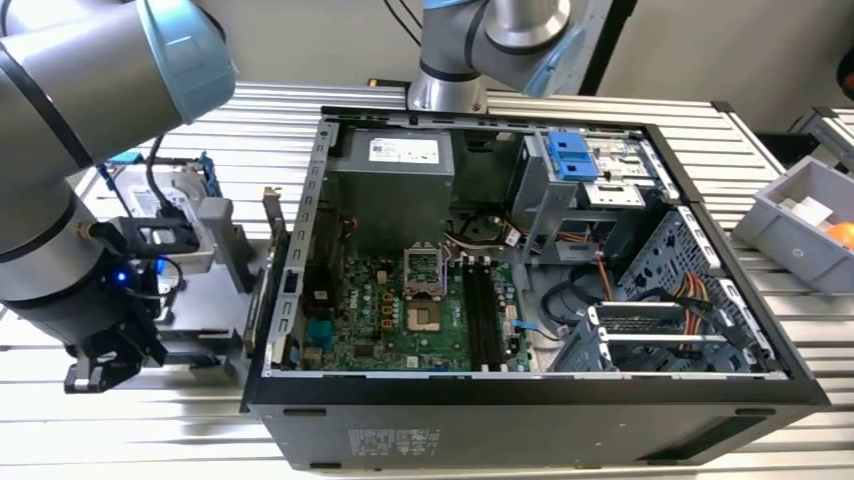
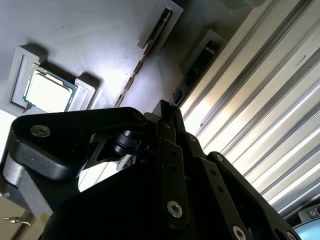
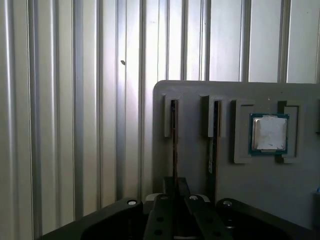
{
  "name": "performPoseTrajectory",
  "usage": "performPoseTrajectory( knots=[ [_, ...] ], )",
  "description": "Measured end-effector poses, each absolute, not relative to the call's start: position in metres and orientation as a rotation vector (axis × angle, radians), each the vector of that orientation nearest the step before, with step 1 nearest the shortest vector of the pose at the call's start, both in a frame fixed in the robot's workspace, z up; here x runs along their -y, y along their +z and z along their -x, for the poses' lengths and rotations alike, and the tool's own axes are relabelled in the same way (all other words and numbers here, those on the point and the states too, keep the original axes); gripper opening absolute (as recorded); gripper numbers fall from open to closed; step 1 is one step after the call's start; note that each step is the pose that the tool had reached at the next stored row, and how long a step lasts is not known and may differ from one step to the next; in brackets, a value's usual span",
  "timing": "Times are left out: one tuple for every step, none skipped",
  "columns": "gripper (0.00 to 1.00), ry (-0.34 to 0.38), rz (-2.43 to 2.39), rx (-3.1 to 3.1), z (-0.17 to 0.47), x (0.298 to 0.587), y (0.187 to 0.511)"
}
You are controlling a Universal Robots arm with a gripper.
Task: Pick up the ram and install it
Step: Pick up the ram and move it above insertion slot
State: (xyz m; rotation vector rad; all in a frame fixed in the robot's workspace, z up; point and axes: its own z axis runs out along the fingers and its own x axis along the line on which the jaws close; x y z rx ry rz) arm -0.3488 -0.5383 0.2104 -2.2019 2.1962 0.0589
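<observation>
Your arm [image 1: 54,220] reaches down at the exterior view's lower left, beside the computer case [image 1: 534,410], its gripper [image 3: 176,182] in line with the ram [image 3: 173,135]. The ram stands on edge in a grey tray [image 3: 192,160] slot; the gripper is closed

ram [image 3: 173,145] end behind gripper [image 3: 175,184], tray [image 3: 260,182] cropped

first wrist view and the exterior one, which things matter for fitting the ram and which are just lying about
Job in hand: ram on edge in gray holder; pincer in line with it; black motherboard slots; open computer case.
Lying about: processor chip; other stick in the holder; gray bin.
</observation>
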Motion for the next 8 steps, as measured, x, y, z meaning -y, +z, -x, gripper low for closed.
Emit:
performPoseTrajectory(
  knots=[
    [0.00, 0.059, 2.202, -2.196, 0.3488, 0.5383, 0.2114],
    [0.00, 0.059, 2.202, -2.196, 0.3488, 0.5383, 0.2122],
    [0.00, 0.059, 2.202, -2.196, 0.3488, 0.5382, 0.2129],
    [0.00, 0.059, 2.202, -2.196, 0.3488, 0.5382, 0.2135],
    [0.00, 0.059, 2.202, -2.196, 0.3488, 0.5383, 0.2141],
    [0.00, 0.059, 2.202, -2.196, 0.3488, 0.5383, 0.2147],
    [0.00, 0.059, 2.202, -2.196, 0.3488, 0.5383, 0.2153],
    [0.00, 0.059, 2.202, -2.196, 0.3488, 0.5383, 0.2160]
  ],
)
